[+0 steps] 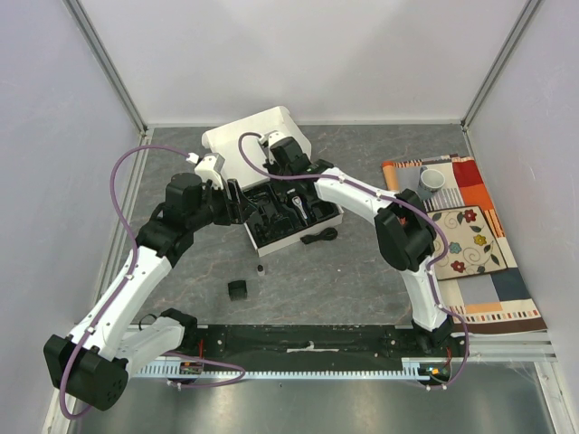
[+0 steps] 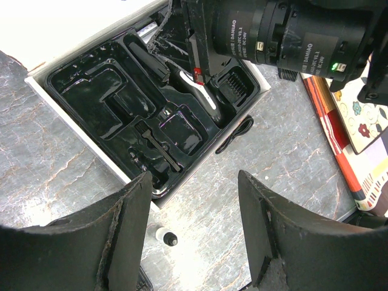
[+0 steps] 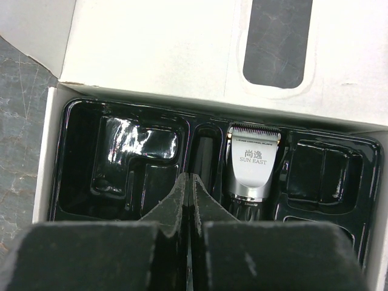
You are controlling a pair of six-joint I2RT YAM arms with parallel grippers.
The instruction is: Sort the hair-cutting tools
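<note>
Hair clipper (image 3: 250, 162) in tray (image 3: 130, 151), just beside clenched empty right fingers (image 3: 173, 206), left fingers (image 2: 124, 230) released

The right gripper (image 3: 192, 179) sits at bottom centre, its fingers pressed together over a glossy black tray (image 3: 133, 157). Right of centre, a clipper (image 3: 251, 163) with a silver head marked SUN EAST lies in a slot. A white lid (image 3: 151, 42) fills the top, and grey table (image 3: 18, 121) shows at the left edge.
</note>
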